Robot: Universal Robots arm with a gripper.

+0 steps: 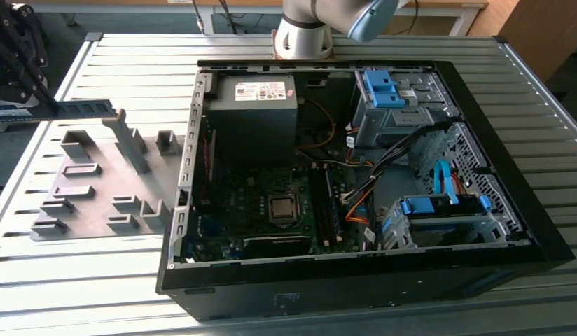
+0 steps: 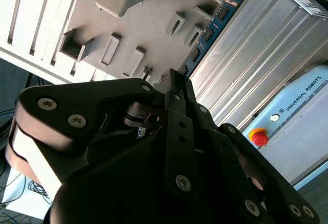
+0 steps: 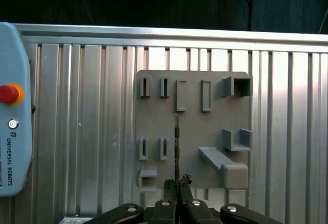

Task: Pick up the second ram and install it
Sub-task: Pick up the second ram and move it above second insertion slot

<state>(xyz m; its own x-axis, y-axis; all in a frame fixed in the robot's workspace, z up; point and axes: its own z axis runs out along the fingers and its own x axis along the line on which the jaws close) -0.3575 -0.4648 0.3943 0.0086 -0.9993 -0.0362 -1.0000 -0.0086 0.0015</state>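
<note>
The second ram [image 1: 85,109] is a thin blue-green stick held in the air over the far end of the grey fixture plate [image 1: 97,192], at the exterior view's left. My gripper [image 1: 53,106] is shut on the middle of it, and the stick points toward the open computer case [image 1: 363,280]. In the first wrist view the ram [image 3: 177,142] shows edge-on, running out from my gripper [image 3: 178,184] above the plate [image 3: 197,126]. In the second wrist view the ram [image 2: 207,32] with its dark chips leaves my gripper [image 2: 174,83] past the plate [image 2: 146,16].
Inside the case lie the motherboard [image 1: 269,210], a grey power supply [image 1: 255,105] and blue drive-bay clips [image 1: 382,87]. Grey blocks stand up from the fixture plate. A pale blue pendant with a red button [image 3: 9,93] rests on the ribbed metal table [image 1: 83,280].
</note>
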